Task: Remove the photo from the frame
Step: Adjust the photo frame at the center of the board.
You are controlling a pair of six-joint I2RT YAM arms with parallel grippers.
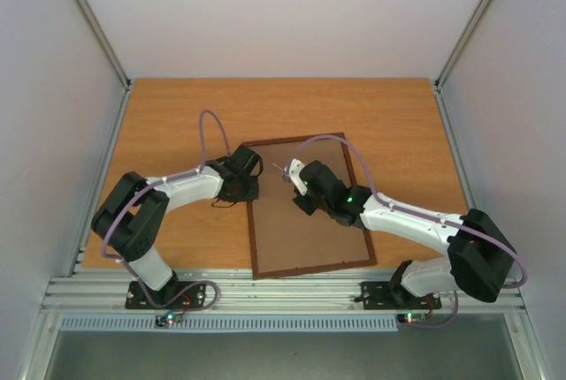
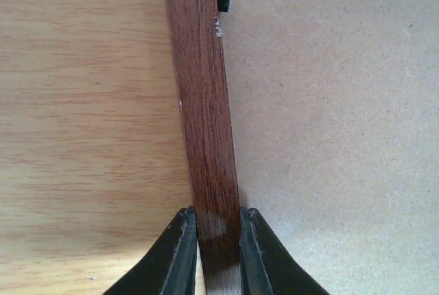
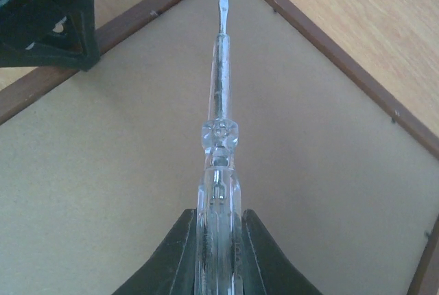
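Top external view: the frame (image 1: 305, 221) is laid back-up on the bench (image 1: 177, 115), betw. both arms. L gripper (image 2: 218, 218) is clamped narrow on frame's left rail. A clear-handled flat screwdriver (image 3: 219, 137) is held by R gripper (image 3: 218, 219), tip pointed twd frame's far corner.

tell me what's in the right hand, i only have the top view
observer: a clear-handled flat screwdriver, gripped in the right hand, tip pointing at the frame's far corner
operator: is the left hand on the frame
observer: yes, the left hand has a finger against each side of its left edge, pinching it
operator: any clips on that side
observer: one small black tab at the inner edge, over the backing
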